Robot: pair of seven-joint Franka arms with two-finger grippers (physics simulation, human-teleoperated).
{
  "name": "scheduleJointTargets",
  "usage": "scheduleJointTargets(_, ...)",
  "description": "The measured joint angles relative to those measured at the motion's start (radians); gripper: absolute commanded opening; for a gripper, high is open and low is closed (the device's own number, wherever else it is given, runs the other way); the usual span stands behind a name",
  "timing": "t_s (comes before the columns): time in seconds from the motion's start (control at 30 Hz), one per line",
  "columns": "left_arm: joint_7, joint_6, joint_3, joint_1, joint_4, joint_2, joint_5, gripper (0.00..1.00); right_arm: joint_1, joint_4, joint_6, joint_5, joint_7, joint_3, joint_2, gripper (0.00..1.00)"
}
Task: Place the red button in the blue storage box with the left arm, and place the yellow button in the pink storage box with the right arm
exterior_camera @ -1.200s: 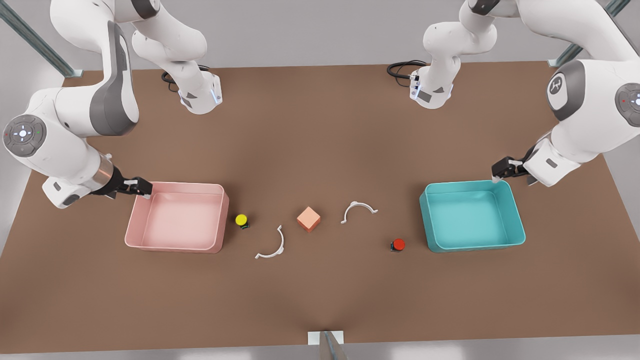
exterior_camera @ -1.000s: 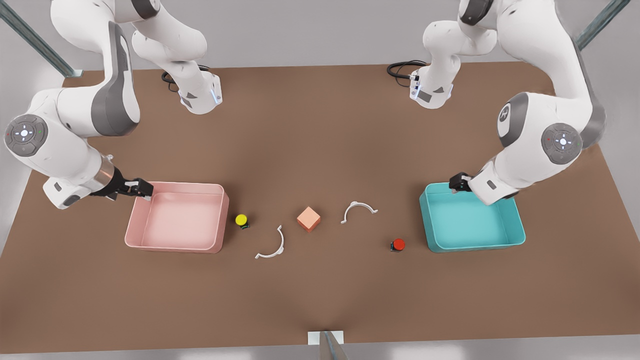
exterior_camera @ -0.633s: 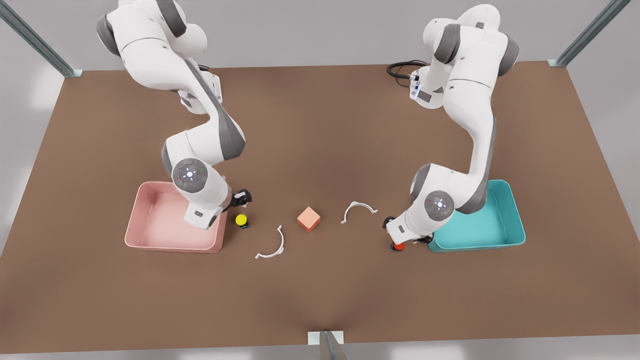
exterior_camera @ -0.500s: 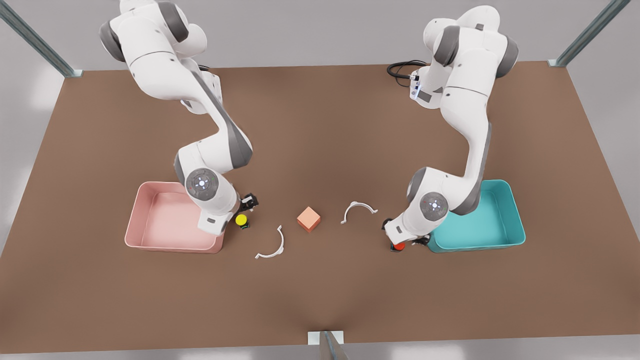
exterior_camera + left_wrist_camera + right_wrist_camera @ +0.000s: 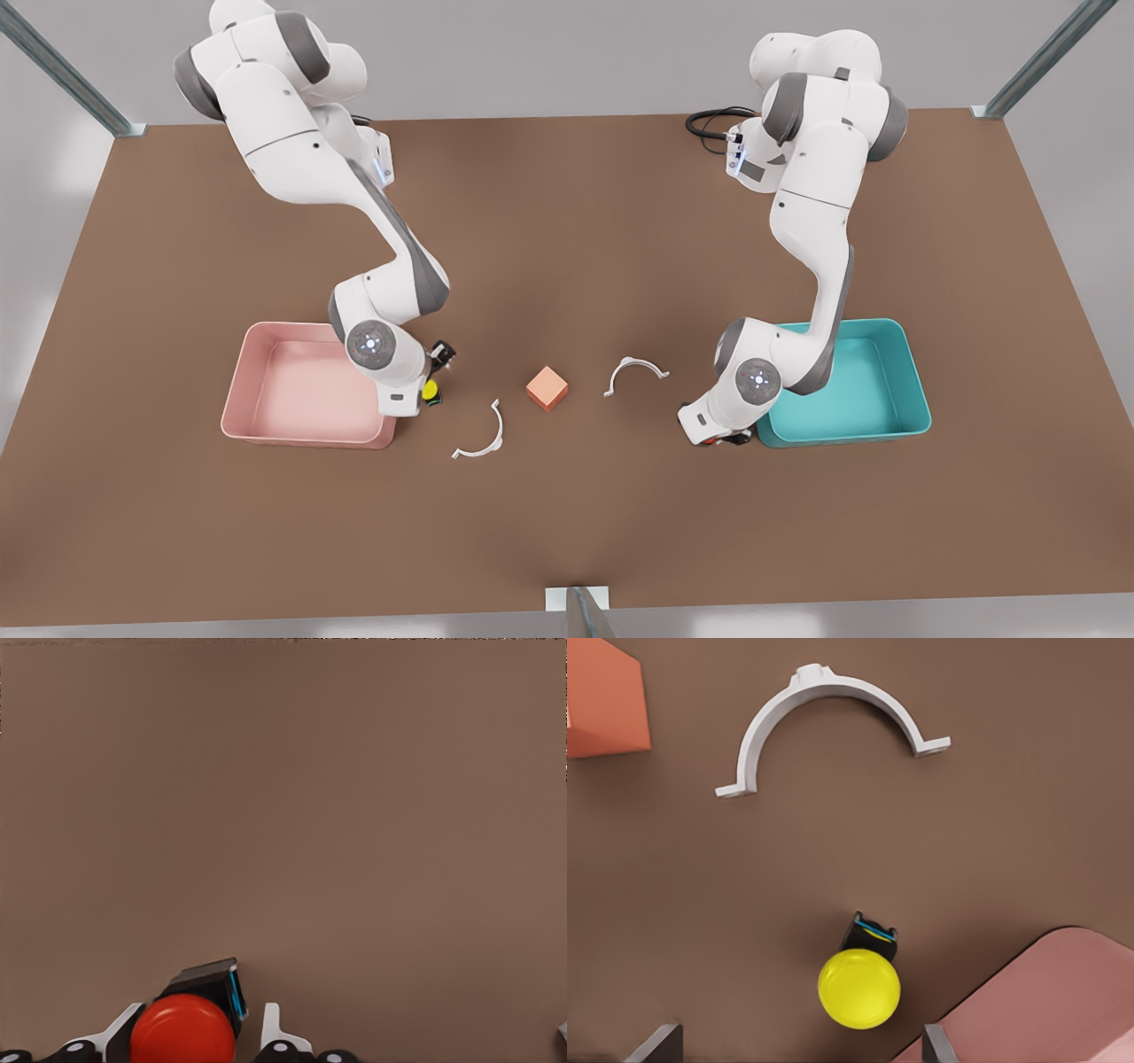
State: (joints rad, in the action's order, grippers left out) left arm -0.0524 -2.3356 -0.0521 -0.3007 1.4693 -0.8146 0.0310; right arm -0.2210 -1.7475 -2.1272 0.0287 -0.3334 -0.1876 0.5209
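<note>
On my left wrist feed the red button [image 5: 182, 1029], a round glossy cap on a dark square base, sits between my left tool's [image 5: 197, 1041] spread white fingertips [image 5: 270, 1025], which flank it without clearly touching. The blue storage box [image 5: 895, 377] lies just beside that tool. My right tool [image 5: 802, 1047] hangs wide over the yellow button [image 5: 859, 987], same build, yellow cap, with the pink storage box [image 5: 1050, 1001] close alongside. On the desk [image 5: 567, 523] I count two buttons, two boxes, two white curved clips [image 5: 824, 722] and one orange cube [image 5: 547, 387].
</note>
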Motion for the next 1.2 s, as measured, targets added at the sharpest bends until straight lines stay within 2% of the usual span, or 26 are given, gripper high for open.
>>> scheduleJointTargets(0.1, -0.003, -0.005, 0.0, 0.0, -0.01, -0.004, 0.001, 0.55, 0.017, -0.011, -0.013, -0.001, -0.038, -0.002, 0.008, 1.0)
scheduleJointTargets(0.17, -0.004, -0.008, 0.0, 0.0, -0.011, -0.004, 0.003, 0.51, 0.031, -0.01, -0.031, 0.0, -0.062, -0.001, 0.021, 1.0)
scheduleJointTargets(0.3, -0.002, -0.009, 0.002, 0.005, -0.011, 0.019, 0.007, 0.5, 0.032, -0.014, -0.072, 0.001, -0.103, -0.002, 0.05, 1.0)
scheduleJointTargets(0.4, -0.008, 0.032, 0.008, 0.039, 0.004, 0.127, 0.007, 0.51, 0.027, -0.041, -0.114, 0.002, -0.128, -0.008, 0.069, 1.0)
scheduleJointTargets(0.6, -0.086, 0.122, 0.008, 0.242, 0.281, 0.436, -0.002, 0.52, 0.032, -0.107, -0.213, 0.002, -0.168, -0.01, 0.083, 1.0)
scheduleJointTargets(0.73, -0.188, 0.149, 0.009, 0.334, 0.401, 0.475, -0.005, 0.52, 0.033, -0.138, -0.266, 0.002, -0.188, -0.01, 0.084, 1.0)
scheduleJointTargets(0.77, -0.217, 0.153, 0.009, 0.342, 0.41, 0.459, -0.006, 0.71, 0.034, -0.14, -0.275, 0.002, -0.192, -0.01, 0.084, 1.0)
scheduleJointTargets(0.8, -0.245, 0.157, 0.009, 0.344, 0.415, 0.439, -0.009, 1.0, 0.035, -0.142, -0.283, 0.002, -0.196, -0.01, 0.084, 0.97)
scheduleJointTargets(0.87, -0.298, 0.163, 0.009, 0.344, 0.413, 0.407, -0.012, 1.0, 0.035, -0.146, -0.298, 0.002, -0.204, -0.01, 0.085, 0.83)
scheduleJointTargets(0.93, -0.342, 0.17, 0.008, 0.341, 0.409, 0.398, -0.015, 1.0, 0.035, -0.159, -0.316, 0.002, -0.211, -0.011, 0.086, 0.81)
scheduleJointTargets(0.97, -0.353, 0.19, 0.004, 0.332, 0.373, 0.402, -0.015, 1.0, 0.035, -0.162, -0.324, 0.002, -0.215, -0.011, 0.086, 0.79)
scheduleJointTargets(1.03, -0.347, 0.285, 0.001, 0.285, 0.175, 0.399, -0.012, 1.0, 0.035, -0.165, -0.337, 0.002, -0.221, -0.012, 0.086, 0.63)
scheduleJointTargets(1.13, -0.317, 0.421, 0.001, 0.27, -0.037, 0.401, -0.006, 1.0, 0.052, -0.165, -0.349, 0.002, -0.231, -0.022, 0.084, 0.61)
scheduleJointTargets(1.2, -0.291, 0.493, 0.0, 0.269, -0.098, 0.416, -0.003, 1.0, 0.078, -0.16, -0.353, 0.002, -0.24, -0.041, 0.077, 0.61)
